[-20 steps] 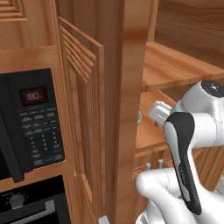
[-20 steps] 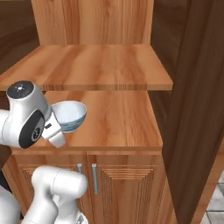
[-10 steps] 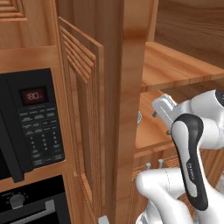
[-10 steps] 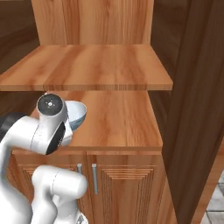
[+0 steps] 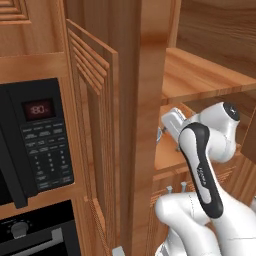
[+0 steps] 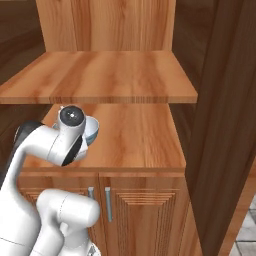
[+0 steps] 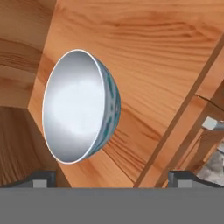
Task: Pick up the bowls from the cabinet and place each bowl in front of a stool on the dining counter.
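Observation:
A glossy white bowl (image 7: 81, 107) with a blue-patterned outside stands on the lower shelf (image 6: 140, 137) of the orange wooden cabinet (image 6: 110, 75). In the right base view the bowl (image 6: 93, 131) peeks out from behind my wrist, at the shelf's left side. My gripper (image 7: 111, 179) is open, its two dark fingertips (image 7: 40, 178) spread wide just short of the bowl, with nothing between them. The hand view is rolled, so the bowl looks tipped on its side. In the left base view my hand (image 5: 171, 122) reaches in past the cabinet's post.
The cabinet's slatted door (image 5: 95, 125) stands open to the left of my arm. A black microwave (image 5: 35, 140) sits further left, over an oven. An upper shelf (image 6: 107, 75) hangs low over the bowl. Below are two shut doors with metal handles (image 6: 107, 202).
My arm has swung in under the upper shelf, and the wrist now covers more of the bowl in the right base view. The jaws stayed open and the bowl has not moved.

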